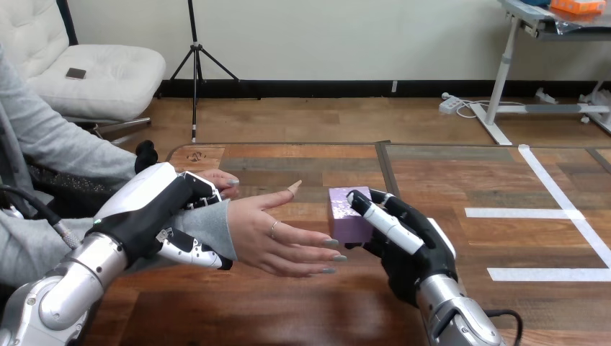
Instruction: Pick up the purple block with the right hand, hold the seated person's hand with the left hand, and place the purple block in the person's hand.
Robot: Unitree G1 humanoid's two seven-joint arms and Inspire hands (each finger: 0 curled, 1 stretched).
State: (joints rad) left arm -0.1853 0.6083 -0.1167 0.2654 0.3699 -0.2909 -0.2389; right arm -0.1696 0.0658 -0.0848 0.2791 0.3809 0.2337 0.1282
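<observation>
The purple block (349,215) is at the middle of the table, held in my right hand (408,245), whose fingers and thumb curl round it. The block is just to the right of the fingertips of the person's hand (277,231), which is stretched out palm down over the table. My left hand (155,213) wraps the person's wrist at the grey sleeve cuff, with fingers above and below it. The person's other hand (220,180) lies behind my left hand.
The wooden table (288,310) runs to its far edge near the top of the boards. White tape lines (547,213) mark its right part.
</observation>
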